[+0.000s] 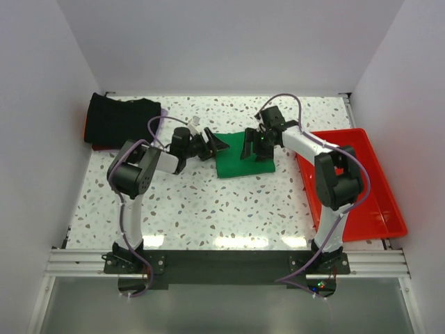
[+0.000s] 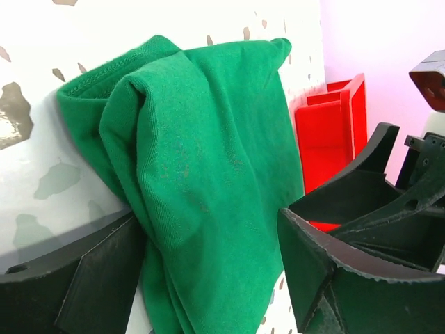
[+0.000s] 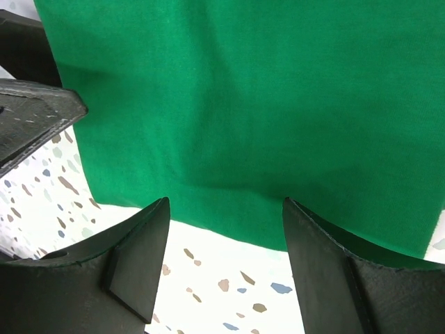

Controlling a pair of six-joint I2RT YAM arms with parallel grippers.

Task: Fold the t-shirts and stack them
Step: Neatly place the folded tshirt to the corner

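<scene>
Lab test booth (white walls point(image 1: 229, 42), speckled table point(image 1: 222, 209), aluminium rail point(image 1: 375, 263)).

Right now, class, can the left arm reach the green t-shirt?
Likely yes: the left tool stands open at the green t-shirt, nothing between; the right tool is at its opposite edge.

The folded t-shirt point(image 1: 243, 163) lies mid-tabletop point(image 1: 208, 209); my left jaws stand at its left edge, my right jaws over its far right part; a stack of t-shirts point(image 1: 122, 120) lies in the far left corner; the tray point(image 1: 361, 202) sits at the right edge
</scene>
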